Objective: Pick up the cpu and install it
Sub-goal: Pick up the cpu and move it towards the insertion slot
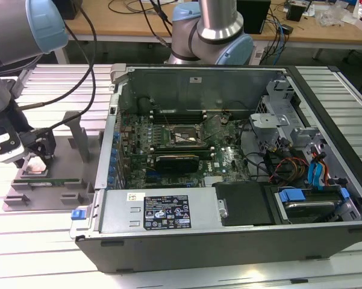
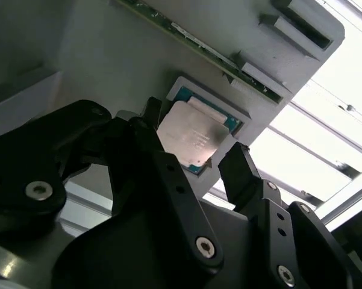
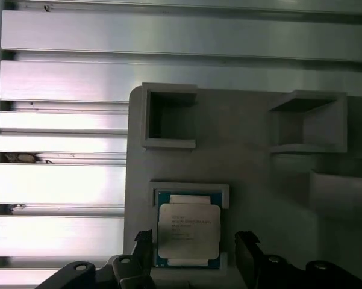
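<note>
An open computer case (image 1: 229,168) takes up the centre and the exterior view's right, its socket (image 1: 184,137) bare in the middle of the board. At the exterior view's left edge the arm (image 1: 0,84) bends down over a grey fixture (image 1: 30,201) that lies on the slatted table (image 1: 42,253) just beside the case.

In both wrist views the gripper (image 3: 194,238) hangs spread open over the fixture (image 3: 259,198), one black finger (image 2: 147,129) on each side of the cpu (image 2: 190,135) and neither seeming to touch it. The cpu (image 3: 188,226) lies flat, metal plate up, in a shallow walled pocket of the fixture, nothing yet lifted.

The risks, as judged from here, lie in the grasp. The pocket's walls stand close to the chip's edges, so fingers that close a little off-centre could catch a wall instead of the chip, or press one edge first and tip it in its seat. A thin flat chip gives the fingers little to bite on; a shallow or skewed hold could let it slip. The socket is well apart, inside the case among cables.
</note>
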You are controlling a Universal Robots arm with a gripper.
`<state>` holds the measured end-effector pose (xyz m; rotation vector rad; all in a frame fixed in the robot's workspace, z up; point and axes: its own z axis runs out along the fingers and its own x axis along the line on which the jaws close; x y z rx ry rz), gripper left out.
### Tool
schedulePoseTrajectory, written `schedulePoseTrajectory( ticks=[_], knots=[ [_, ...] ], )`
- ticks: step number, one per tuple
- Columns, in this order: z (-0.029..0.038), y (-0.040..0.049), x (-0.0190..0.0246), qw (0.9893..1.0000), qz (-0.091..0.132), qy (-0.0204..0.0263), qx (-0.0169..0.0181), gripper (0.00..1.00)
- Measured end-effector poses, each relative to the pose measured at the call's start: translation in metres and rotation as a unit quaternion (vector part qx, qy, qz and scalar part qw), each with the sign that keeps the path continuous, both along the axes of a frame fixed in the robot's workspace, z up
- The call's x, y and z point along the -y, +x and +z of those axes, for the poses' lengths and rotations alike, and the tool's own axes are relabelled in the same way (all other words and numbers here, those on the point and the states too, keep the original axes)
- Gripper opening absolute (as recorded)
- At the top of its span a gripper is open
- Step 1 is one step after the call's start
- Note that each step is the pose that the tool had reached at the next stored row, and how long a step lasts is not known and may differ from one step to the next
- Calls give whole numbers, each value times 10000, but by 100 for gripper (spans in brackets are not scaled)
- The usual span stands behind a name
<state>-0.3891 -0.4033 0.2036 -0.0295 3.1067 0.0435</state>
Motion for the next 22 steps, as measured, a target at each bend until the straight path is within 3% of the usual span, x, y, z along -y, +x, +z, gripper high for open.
schedulePoseTrajectory(
  ticks=[5, 13, 22],
  knots=[
    [-66, 0, -5, 10000, 0, 0, 1, 66],
    [-104, 1, -68, 10000, 2, 2, 2, 66],
    [-186, 0, -82, 10000, 9, 5, 0, 66]
  ],
)
